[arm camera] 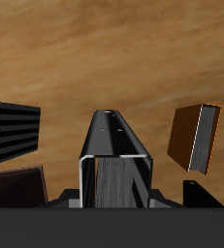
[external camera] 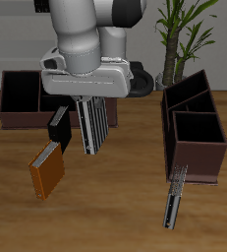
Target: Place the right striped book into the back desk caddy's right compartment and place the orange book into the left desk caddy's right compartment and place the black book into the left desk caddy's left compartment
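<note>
My gripper (external camera: 91,104) is shut on the right striped book (external camera: 94,126), which hangs upright beneath it over the table's middle. In the wrist view the same book (arm camera: 117,155) sits between the gripper (arm camera: 118,186) fingers. The black book (external camera: 59,126) stands just beside the held book, in front of the back desk caddy (external camera: 19,116), a long low maroon box. Nearer the front edge lies the orange book (external camera: 46,170), tilted, also seen from the wrist (arm camera: 195,138). The left desk caddy (external camera: 196,157) stands end-on at the right side of the table.
A slimmer striped book (external camera: 174,201) lies in front of the left desk caddy, and the wrist view shows it too (arm camera: 14,131). A potted plant (external camera: 182,30) stands at the back behind that caddy.
</note>
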